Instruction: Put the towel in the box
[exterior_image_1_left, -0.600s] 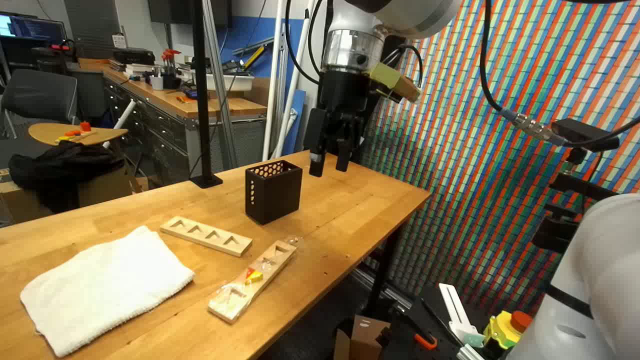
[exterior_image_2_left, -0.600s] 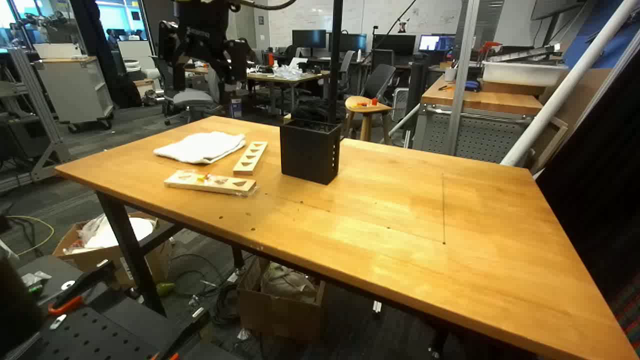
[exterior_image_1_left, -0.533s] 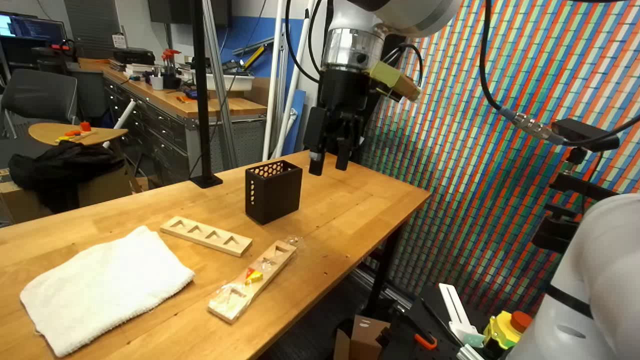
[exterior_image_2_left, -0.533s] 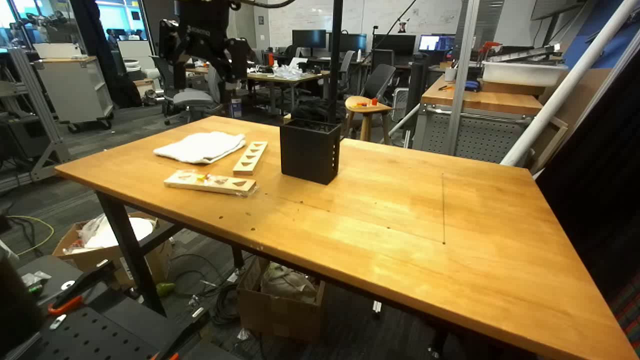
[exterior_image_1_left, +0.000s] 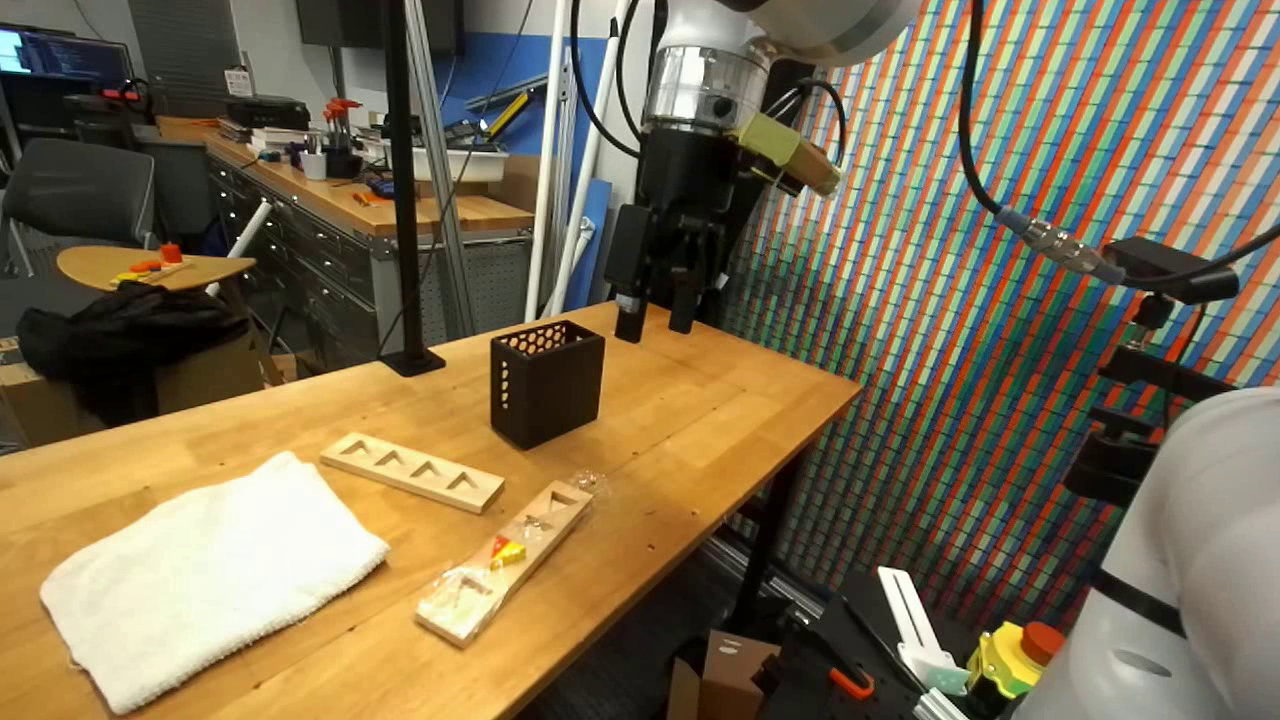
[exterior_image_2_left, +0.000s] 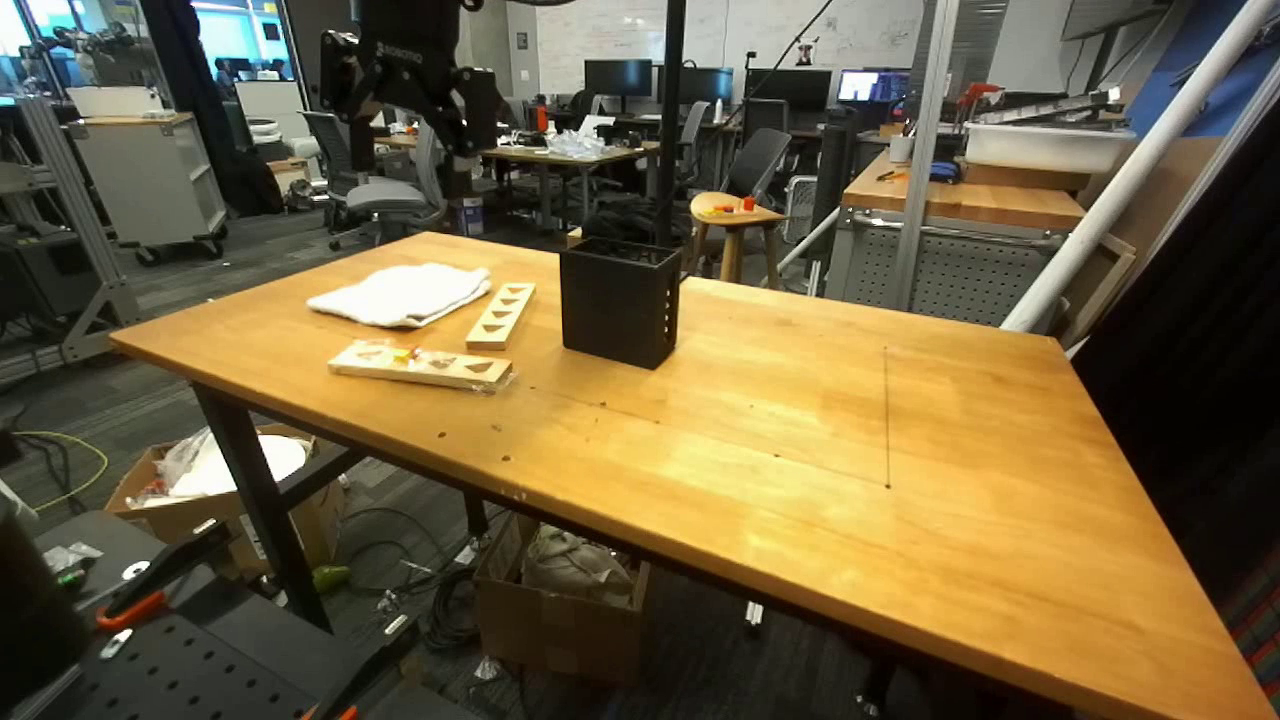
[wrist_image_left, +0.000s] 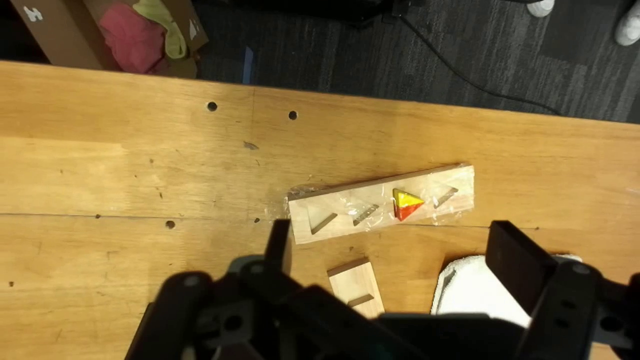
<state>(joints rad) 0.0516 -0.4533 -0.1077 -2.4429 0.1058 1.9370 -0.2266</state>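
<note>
A folded white towel (exterior_image_1_left: 215, 580) lies flat on the wooden table; it also shows in an exterior view (exterior_image_2_left: 400, 295) and partly in the wrist view (wrist_image_left: 475, 290), where the gripper covers much of it. A black open-topped box (exterior_image_1_left: 548, 395) with honeycomb holes stands upright on the table, also seen in an exterior view (exterior_image_2_left: 615, 310). I cannot make the box out in the wrist view. My gripper (exterior_image_1_left: 656, 324) is in the air above the table, also in an exterior view (exterior_image_2_left: 412, 160). Its fingers (wrist_image_left: 392, 240) are wide apart with nothing between them, away from towel and box.
A wooden board with triangular slots (exterior_image_1_left: 412, 472) lies between towel and box. A plastic-wrapped board (exterior_image_1_left: 475, 590) with a yellow-red triangle lies nearer the table edge. A black post (exterior_image_1_left: 402, 200) rises from the table's far edge.
My gripper has risen slightly. Its fingers stay apart. The towel, box and boards have not moved.
</note>
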